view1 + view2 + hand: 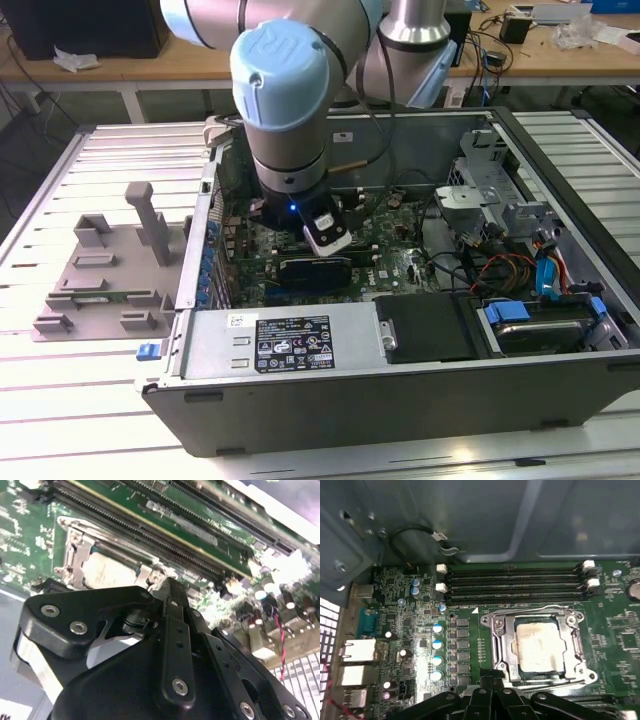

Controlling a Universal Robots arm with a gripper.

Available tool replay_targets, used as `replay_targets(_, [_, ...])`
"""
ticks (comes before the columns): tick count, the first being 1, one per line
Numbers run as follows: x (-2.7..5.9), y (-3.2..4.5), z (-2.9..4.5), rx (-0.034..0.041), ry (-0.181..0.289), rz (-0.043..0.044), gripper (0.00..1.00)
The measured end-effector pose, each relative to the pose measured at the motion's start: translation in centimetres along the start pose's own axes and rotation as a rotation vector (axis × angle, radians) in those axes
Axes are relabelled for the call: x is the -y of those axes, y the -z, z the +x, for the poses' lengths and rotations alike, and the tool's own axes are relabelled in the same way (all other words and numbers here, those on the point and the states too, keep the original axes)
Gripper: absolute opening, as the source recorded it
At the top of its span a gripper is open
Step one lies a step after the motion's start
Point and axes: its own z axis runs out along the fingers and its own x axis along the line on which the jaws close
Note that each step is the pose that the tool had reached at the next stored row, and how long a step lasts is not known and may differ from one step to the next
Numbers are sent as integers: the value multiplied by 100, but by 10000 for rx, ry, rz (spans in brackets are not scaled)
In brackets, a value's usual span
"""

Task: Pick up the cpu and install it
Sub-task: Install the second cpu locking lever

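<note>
Cpu (540,649) sits flat in the socket frame (501,645) on the motherboard (415,645), beside the RAM slots (515,585). Pincer (492,682) just next to the frame's edge, fingers look pressed together, pinching nothing. Computer case (330,385) lies open on the table (60,410).

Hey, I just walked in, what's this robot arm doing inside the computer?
The arm has reached down into the open computer case, with its tool hovering low over the motherboard. In both wrist views the cpu sits inside the metal socket frame, beside the memory slots. The tool is right at the edge of that frame and nothing shows between its fingers.
</note>
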Motion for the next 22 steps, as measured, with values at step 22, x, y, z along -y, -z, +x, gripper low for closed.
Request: replay_targets(22, [-495,-112,-494,34,44,1611,11])
